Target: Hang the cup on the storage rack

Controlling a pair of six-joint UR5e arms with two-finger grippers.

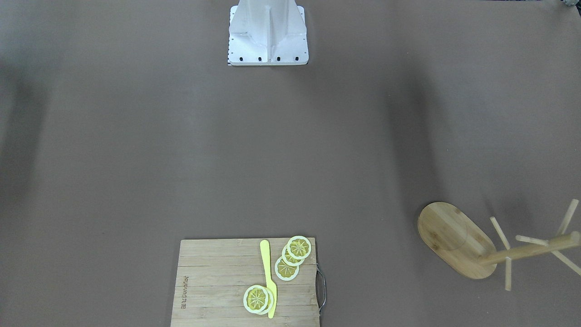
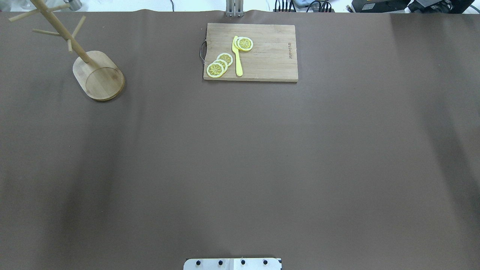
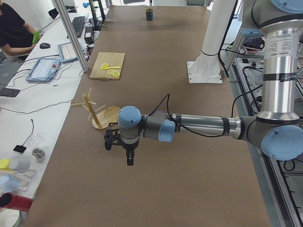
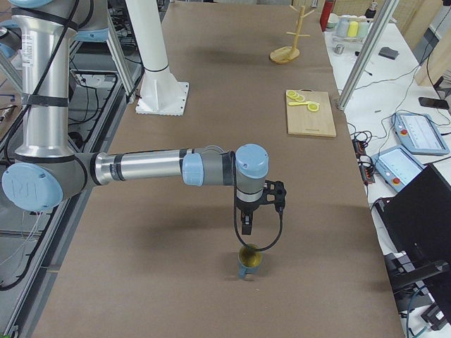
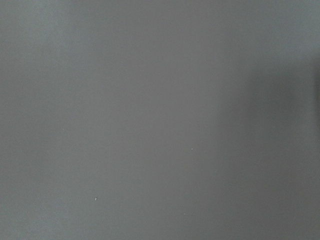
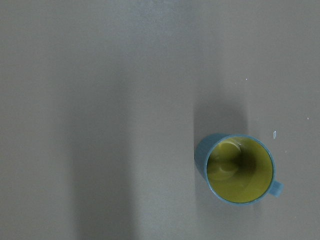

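Observation:
The cup (image 6: pixel 240 169) is a teal-blue mug with a yellow inside, standing upright on the brown table, handle at its lower right in the right wrist view. It also shows in the exterior right view (image 4: pixel 249 262) and far off in the exterior left view (image 3: pixel 149 14). My right gripper (image 4: pixel 246 227) hangs pointing down just above it; I cannot tell if it is open or shut. The storage rack (image 2: pixel 99 75) is a bamboo mug tree (image 1: pixel 454 238) with bare pegs. My left gripper (image 3: pixel 130 158) hangs pointing down beside the rack (image 3: pixel 102 116); I cannot tell its state.
A bamboo cutting board (image 2: pixel 262 52) with lemon slices (image 2: pixel 219 64) and a yellow knife (image 2: pixel 237 56) lies at the table's far edge. The robot's white base (image 1: pixel 268 34) stands midway along the table's edge. Operators' desks run along the far side (image 3: pixel 47 66).

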